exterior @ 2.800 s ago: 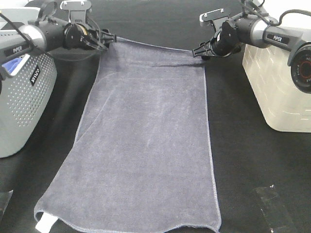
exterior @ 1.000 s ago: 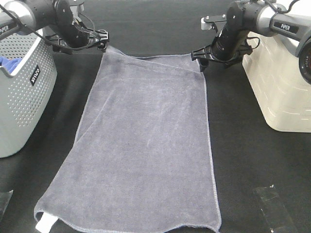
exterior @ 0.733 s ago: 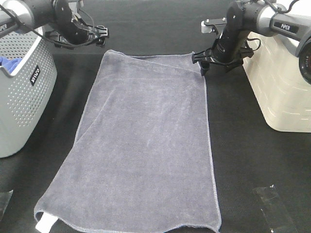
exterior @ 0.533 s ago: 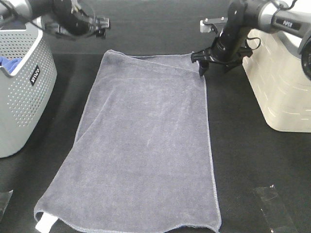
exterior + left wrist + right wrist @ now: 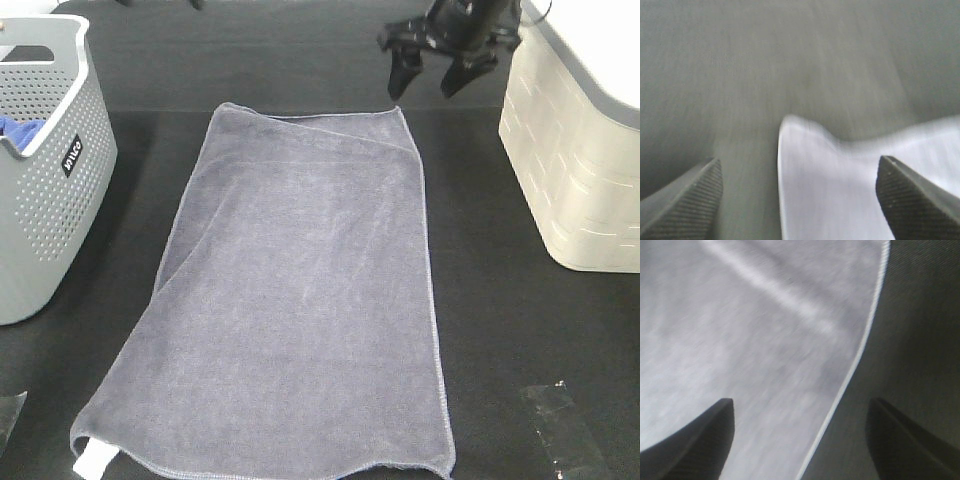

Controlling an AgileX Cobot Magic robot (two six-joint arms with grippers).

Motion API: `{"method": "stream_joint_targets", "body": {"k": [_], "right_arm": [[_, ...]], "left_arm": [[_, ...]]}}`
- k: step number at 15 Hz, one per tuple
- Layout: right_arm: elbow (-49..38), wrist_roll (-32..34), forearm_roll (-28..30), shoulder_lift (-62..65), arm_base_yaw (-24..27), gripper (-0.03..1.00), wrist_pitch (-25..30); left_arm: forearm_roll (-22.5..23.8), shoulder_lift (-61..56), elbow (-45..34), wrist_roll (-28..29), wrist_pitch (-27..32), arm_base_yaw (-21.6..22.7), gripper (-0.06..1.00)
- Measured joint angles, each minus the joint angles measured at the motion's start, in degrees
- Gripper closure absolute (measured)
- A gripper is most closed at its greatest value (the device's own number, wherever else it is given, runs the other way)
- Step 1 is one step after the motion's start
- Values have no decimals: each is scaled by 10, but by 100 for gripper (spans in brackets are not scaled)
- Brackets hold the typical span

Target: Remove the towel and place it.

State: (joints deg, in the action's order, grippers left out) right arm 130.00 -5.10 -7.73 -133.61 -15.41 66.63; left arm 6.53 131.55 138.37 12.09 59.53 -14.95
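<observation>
Both arms had lifted away from the towel, which lay flat on the black table between the two baskets. Left gripper and right gripper stood wide, empty (placement looked finished).

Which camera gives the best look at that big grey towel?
The exterior high view: the whole towel lies flat, white tag included. The left wrist view shows one blurred corner; the right wrist view, only a hemmed edge.
</observation>
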Motion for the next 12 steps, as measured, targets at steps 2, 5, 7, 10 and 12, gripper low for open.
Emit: {"method": "stream_joint_targets", "body": {"k": [2,5,7,10,12], "right_arm": [[0,24,7,46,-7,27,26],[0,83,16,120,-10,27,28],[0,89,19,170,-10,27,28],[-27,83,32,246,-10,27,28],[-101,80,41,313,-10,27,28]], "left_arm": [[2,-43,0,-1,77,0,16],[3,-108,1,-23,99,0,16],[5,-149,1,-34,99,0,16],[10,-226,-61,-54,100,0,16],[14,-299,-161,-54,100,0,16]]}}
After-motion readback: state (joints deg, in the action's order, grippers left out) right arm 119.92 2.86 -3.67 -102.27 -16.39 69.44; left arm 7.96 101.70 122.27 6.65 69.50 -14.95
